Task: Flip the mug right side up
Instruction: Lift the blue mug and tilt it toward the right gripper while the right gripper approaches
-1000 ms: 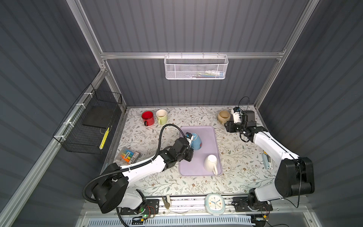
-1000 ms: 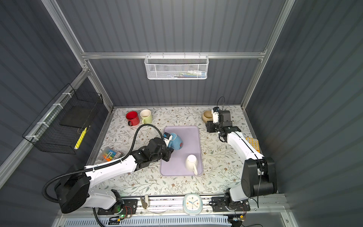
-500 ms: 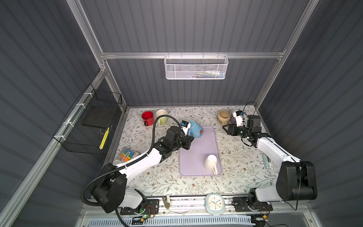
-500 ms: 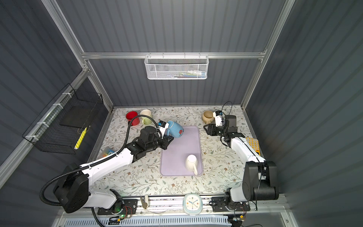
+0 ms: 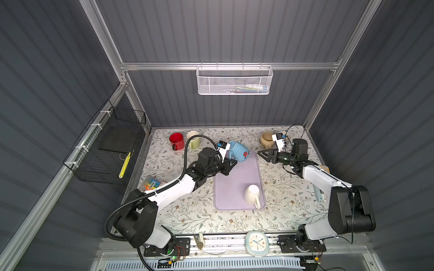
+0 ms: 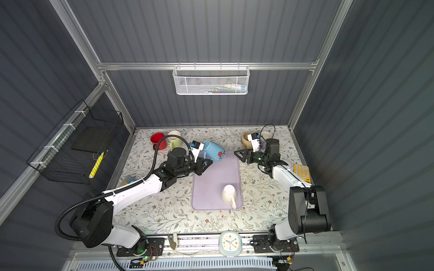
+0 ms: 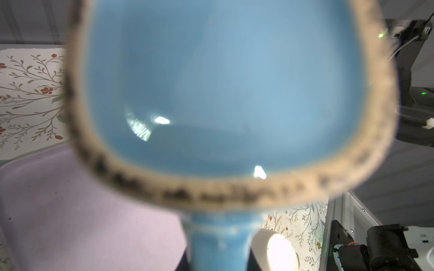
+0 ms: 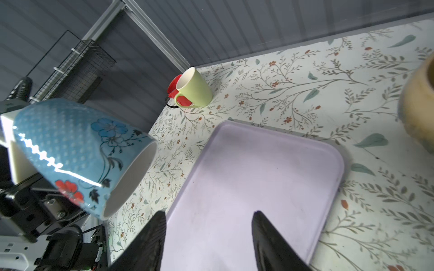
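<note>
Fingers of left gripper (image 5: 229, 160) were clamped on handle of blue mug (image 5: 239, 150). Mug hung in air, tipped sideways, mouth angled down over far side of purple tray (image 5: 237, 185). Right gripper (image 8: 208, 218) stood apart, empty, just beside tray. I judged mug glazed ceramic: rigid, weighty, slick, chip-prone. Handle hold may let it swing; second grip on rim or wall looked safer.

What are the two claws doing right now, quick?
Left claw: closed, holding the blue floral mug, which is tipped on its side.
Right claw: open, holding nothing.
</note>
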